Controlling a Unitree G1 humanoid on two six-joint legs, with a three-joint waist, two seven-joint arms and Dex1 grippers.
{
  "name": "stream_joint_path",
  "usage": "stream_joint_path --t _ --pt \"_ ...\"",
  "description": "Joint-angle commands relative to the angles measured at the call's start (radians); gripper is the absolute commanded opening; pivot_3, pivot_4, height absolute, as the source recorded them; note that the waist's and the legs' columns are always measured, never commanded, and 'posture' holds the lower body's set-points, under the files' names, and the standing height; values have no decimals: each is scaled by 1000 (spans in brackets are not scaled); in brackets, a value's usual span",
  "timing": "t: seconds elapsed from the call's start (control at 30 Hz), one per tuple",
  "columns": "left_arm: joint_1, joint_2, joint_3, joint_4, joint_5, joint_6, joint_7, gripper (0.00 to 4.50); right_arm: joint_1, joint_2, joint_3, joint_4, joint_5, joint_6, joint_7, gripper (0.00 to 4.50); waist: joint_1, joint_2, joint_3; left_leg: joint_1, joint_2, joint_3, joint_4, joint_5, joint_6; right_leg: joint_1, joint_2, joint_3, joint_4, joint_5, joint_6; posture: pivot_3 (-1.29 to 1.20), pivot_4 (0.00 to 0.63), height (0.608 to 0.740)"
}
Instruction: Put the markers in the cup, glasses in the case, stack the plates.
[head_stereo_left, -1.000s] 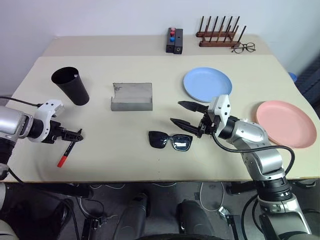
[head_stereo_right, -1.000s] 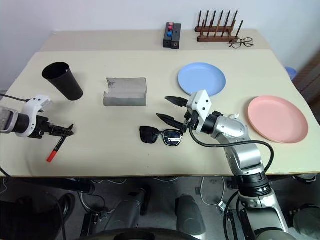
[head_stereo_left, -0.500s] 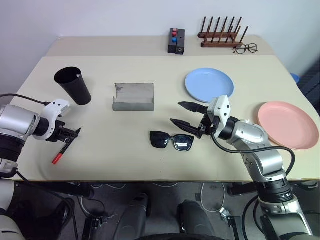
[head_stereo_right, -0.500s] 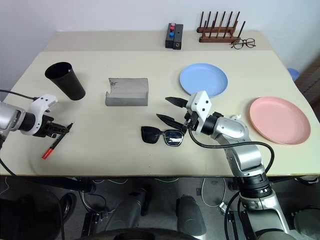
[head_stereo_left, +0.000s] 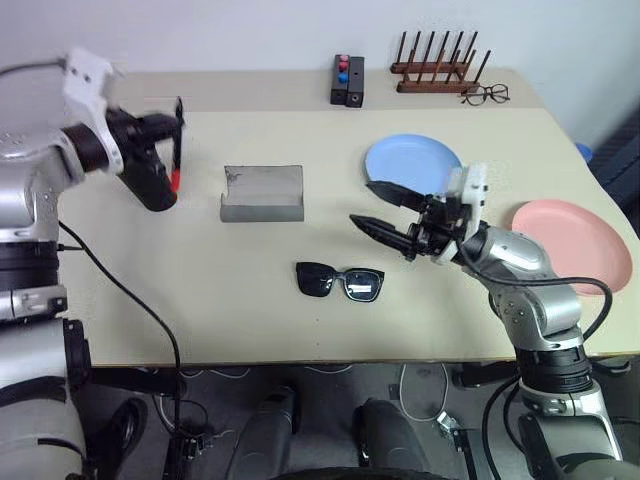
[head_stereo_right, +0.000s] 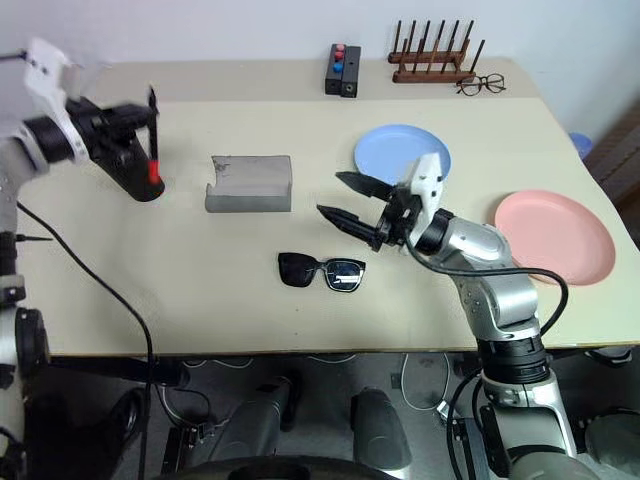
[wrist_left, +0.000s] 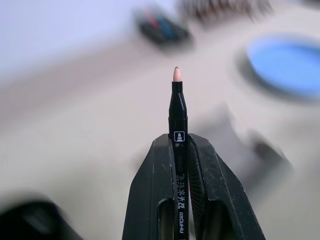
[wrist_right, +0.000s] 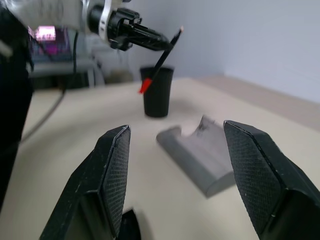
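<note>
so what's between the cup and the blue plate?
The grey case lies between the cup and the blue plate, seen in both eye views.

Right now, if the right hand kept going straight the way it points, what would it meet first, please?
Probably the left hand with the marker: the right hand, fingers apart, aims over the grey case, with the black cup farther beyond; depth is uncertain.

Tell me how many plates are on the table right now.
2. The light blue plate lies toward the table's far side, behind the right gripper; the salmon pink plate lies by the right edge. They are apart, not stacked.
</note>
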Motion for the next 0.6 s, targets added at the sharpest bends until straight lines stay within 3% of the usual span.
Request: stream_joint_path --t 0.03,0.27,0.6 --pt "-83 -5 80 149 47 -242 132 13 -30 14 -6 -43 10 -12 -15 3012 1 0 0 0 0 0 0 0 0 0 0 0 0 0 0 0 150 737" --pt "-187 -10 124 458 73 -534 238 13 -19 14 5 -36 -18 -24 -26 3012 5 -1 0 0 -1 0 1 0 0 0 1 -1 0 0 1 0 150 737" --pt "-115 -64 165 574 22 -600 193 13 -17 14 21 -30 -62 -43 -35 3012 3 -1 0 0 -1 0 1 0 0 1 2 -1 0 0 1 0 150 737"
